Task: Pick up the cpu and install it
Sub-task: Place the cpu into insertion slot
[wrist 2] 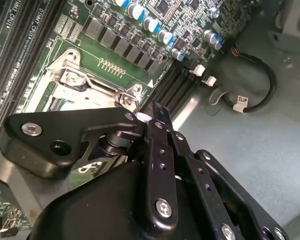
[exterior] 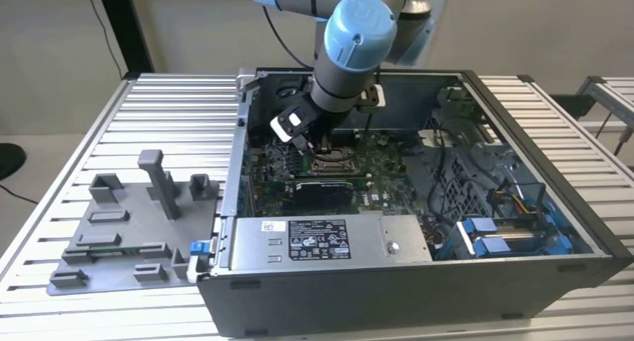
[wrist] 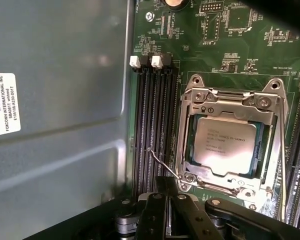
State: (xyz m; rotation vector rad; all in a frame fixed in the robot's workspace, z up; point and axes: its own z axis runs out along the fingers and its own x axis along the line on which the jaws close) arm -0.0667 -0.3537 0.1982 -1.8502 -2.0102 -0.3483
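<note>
You're at the seating step, I judge: the cpu (wrist: 225, 147) lies flat in the socket frame (wrist: 230, 97) on the board, and your pincer (wrist: 166, 184), clenched on nothing, hangs at the frame's corner by the wire lever (wrist: 162, 162), so any next move calls for a light touch there.

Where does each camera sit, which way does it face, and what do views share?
Exterior view: off the arm, looking down into the open dark grey computer case; grey arm shows.
First wrist view: at the wrist, down on the pale silver square cpu within its square metal socket frame; black gripper shows.
Second wrist view: at the wrist, slanted across the green motherboard; gripper shows.
Both wrist views: socket frame, gripper.
</note>
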